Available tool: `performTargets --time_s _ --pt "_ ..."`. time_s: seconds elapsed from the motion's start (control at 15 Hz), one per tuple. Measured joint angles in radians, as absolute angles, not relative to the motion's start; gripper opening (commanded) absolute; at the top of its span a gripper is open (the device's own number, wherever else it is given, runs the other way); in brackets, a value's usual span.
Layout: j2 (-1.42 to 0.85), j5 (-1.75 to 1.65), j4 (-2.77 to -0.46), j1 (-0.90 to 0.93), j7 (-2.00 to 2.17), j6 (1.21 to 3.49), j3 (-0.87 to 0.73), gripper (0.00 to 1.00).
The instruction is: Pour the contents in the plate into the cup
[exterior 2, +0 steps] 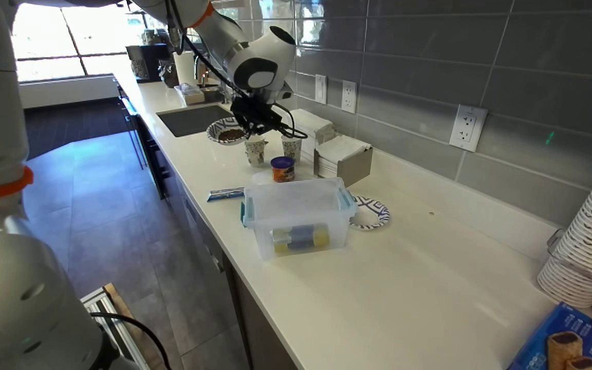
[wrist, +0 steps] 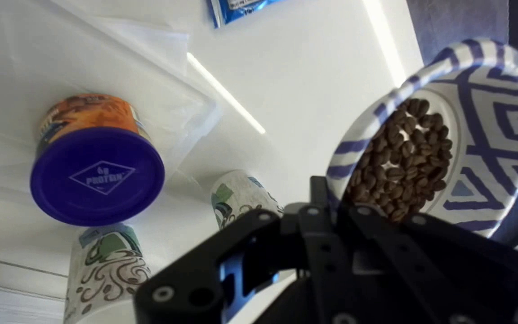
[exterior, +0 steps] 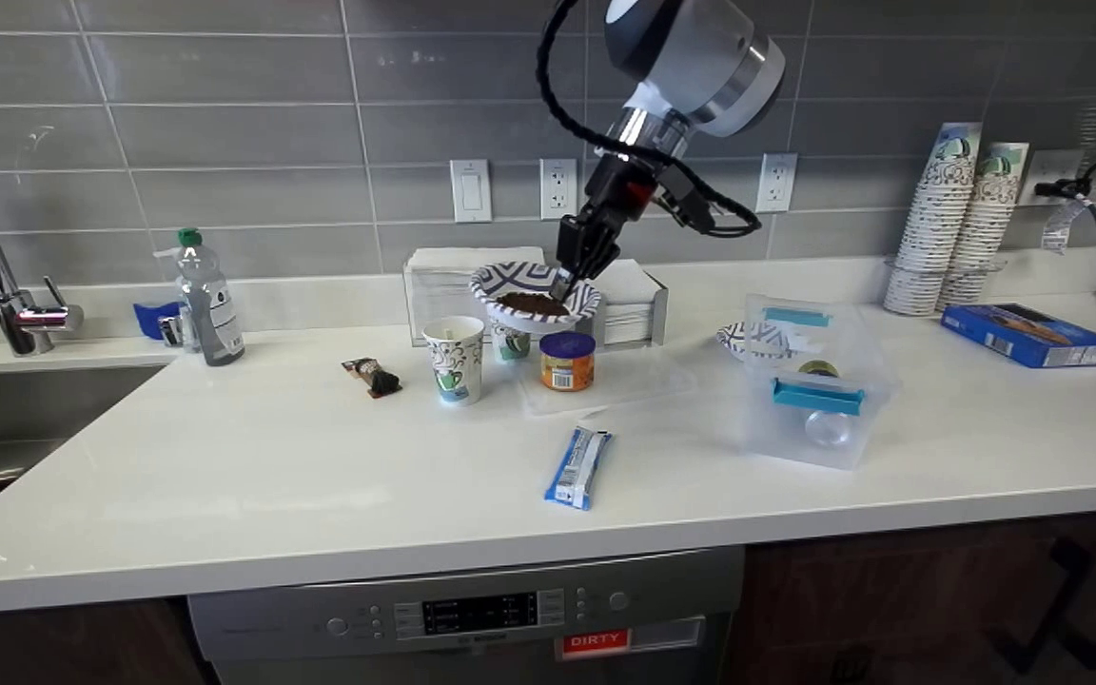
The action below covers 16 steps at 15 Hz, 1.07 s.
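The plate [exterior: 513,280], with a dark-and-white patterned rim, is held in the air and holds brown coffee beans [wrist: 403,162]. It also shows in an exterior view [exterior 2: 220,126] and in the wrist view [wrist: 495,135]. My gripper [wrist: 334,193] is shut on its rim; in an exterior view the fingertips [exterior: 563,283] are at the plate's right side. Two printed paper cups stand upright on the counter: a front cup [exterior: 454,363] left of the plate, and a back cup [exterior: 511,344] partly hidden by it. I cannot tell which is the task's cup. The plate touches neither visibly.
An orange tub with a purple lid [exterior: 567,362] stands beside the cups. Napkin holders [exterior: 632,300] are behind. A clear container [exterior: 800,428], another plate [exterior 2: 370,213], a blue packet [exterior: 578,466] and a dark wrapper [exterior: 373,377] lie around. A sink [exterior: 25,419] is at one end.
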<state>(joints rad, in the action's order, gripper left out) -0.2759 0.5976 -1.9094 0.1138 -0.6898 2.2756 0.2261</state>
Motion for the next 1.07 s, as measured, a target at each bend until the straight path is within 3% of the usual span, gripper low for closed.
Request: performTargets --time_s 0.47,1.07 --pt "-0.406 0.598 -1.743 0.119 -0.698 2.313 0.278 0.01" --pt "-0.6 0.547 -1.518 0.156 -0.689 2.523 0.326 0.01"
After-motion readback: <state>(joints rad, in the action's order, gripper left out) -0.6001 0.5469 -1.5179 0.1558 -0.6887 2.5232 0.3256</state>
